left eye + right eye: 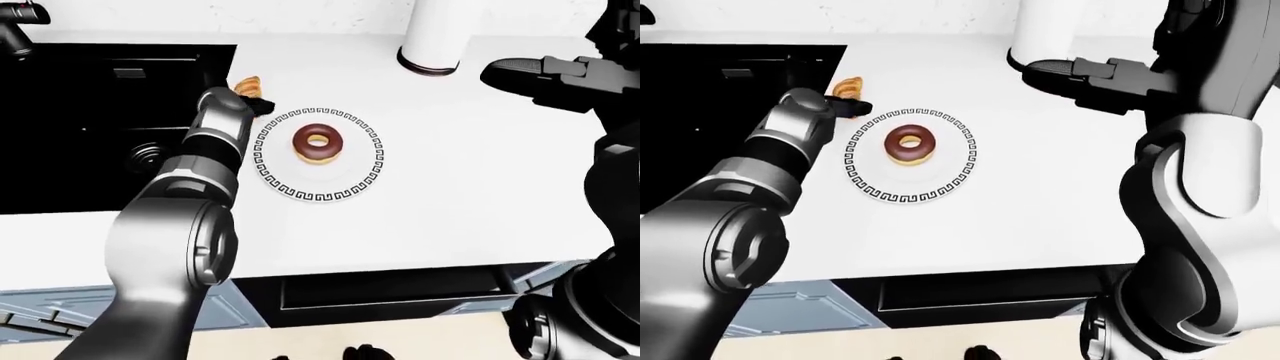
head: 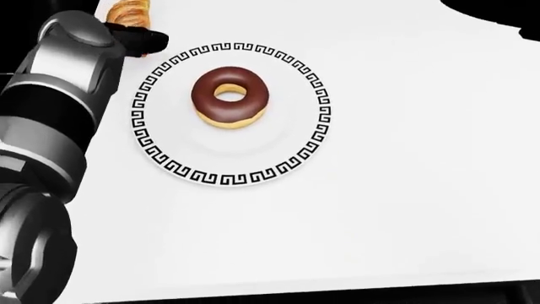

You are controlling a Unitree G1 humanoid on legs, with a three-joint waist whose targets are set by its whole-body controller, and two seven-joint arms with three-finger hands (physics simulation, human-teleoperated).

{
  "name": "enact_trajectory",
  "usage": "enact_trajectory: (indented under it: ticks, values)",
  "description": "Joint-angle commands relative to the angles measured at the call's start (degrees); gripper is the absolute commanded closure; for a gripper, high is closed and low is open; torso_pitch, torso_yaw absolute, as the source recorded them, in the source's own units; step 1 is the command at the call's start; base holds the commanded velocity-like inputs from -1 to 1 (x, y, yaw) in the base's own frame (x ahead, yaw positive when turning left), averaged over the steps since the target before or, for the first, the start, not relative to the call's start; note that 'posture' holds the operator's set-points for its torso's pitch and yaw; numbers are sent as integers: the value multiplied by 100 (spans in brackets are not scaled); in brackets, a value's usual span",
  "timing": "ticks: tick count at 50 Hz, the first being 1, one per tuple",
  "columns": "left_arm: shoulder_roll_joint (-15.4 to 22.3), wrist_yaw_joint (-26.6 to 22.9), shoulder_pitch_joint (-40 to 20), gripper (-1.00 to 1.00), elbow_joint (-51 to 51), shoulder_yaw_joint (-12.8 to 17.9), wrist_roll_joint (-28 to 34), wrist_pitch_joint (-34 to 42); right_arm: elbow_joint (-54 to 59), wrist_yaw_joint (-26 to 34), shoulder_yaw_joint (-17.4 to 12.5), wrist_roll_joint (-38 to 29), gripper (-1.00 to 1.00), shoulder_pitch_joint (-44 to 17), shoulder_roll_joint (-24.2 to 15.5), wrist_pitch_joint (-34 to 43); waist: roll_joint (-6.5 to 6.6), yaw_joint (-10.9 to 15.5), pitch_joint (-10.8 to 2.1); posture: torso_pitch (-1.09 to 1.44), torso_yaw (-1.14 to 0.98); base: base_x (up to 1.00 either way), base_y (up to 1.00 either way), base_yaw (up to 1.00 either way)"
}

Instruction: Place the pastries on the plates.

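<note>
A chocolate-glazed donut [image 2: 207, 95] lies on a white plate with a black key-pattern rim [image 2: 232, 179], on the white counter. A croissant [image 2: 128, 11] lies off the plate, at the top left of the head view, beside the sink. My left hand [image 2: 144, 39] reaches to it. One black finger points right just below the croissant; the wrist hides the other fingers, so the grip is unclear. My right hand [image 1: 1040, 75] hovers over the counter at the upper right of the plate, fingers out of view, so whether it holds anything is unclear.
A black sink [image 1: 100, 112] fills the left of the eye views, with a faucet [image 1: 15, 22] in the top left corner. A white cylinder [image 1: 437, 37] stands on the counter above the plate. The counter edge [image 1: 380, 270] runs along the bottom, above a dark drawer gap.
</note>
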Motion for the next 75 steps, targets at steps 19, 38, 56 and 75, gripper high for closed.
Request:
enact_trajectory:
  ticks: [19, 38, 56, 75]
  values:
    - [-51, -37, -301, 32, -221, -11, 337, -154, -274, -246, -267, 413, -100, -8, -311, -29, -38, 1, -208, 33, 0, 0, 0, 0]
    - [26, -21, -378, 100, -227, 2, 422, -274, -215, -417, -133, 547, -100, -10, -368, -128, -54, -4, -192, 33, 0, 0, 0, 0]
    - [167, -449, -645, 100, -257, -67, 475, -1240, -79, -311, 90, 269, -100, 111, -210, -383, -60, 4, -163, 33, 0, 0, 0, 0]
    - [503, -1866, -981, 100, -449, -41, -463, -2369, 386, 128, 474, -599, -100, -33, 126, -529, -9, 18, -147, 33, 0, 0, 0, 0]
